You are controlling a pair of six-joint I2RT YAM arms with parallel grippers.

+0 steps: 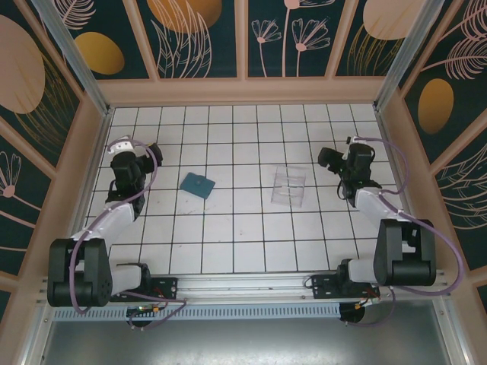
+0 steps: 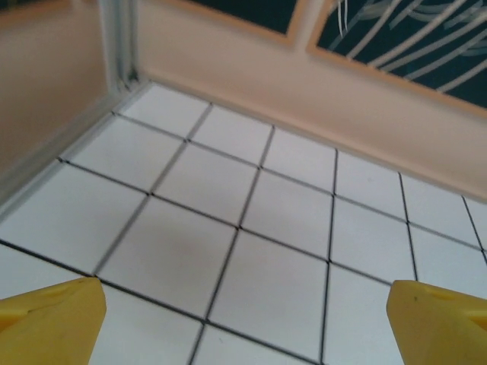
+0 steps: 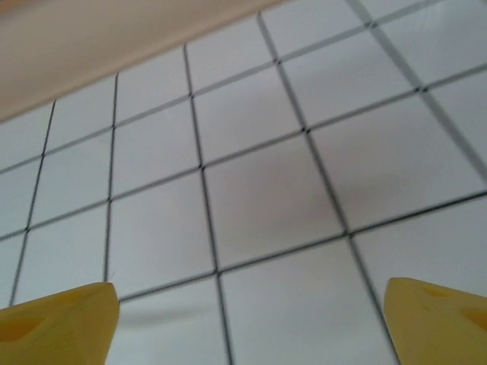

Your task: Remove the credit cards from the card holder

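1. My left claw point(image 2: 245, 293) and right claw point(image 3: 251, 293) both gape wide, yellow fingers point(image 2: 53, 315) holding nothing, over glossy white tiles point(image 1: 228, 228).
2. The card holder point(image 1: 197, 185), soft, teal and near-square, lies flat at 4 o'clock from my left claw, skewed to the grid; I cannot tell its long axis.
3. A clear tray point(image 1: 288, 187) sits at 3 o'clock from the card holder, with open tiles between them.

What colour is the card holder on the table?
The card holder is teal-blue; the top external view shows it best.
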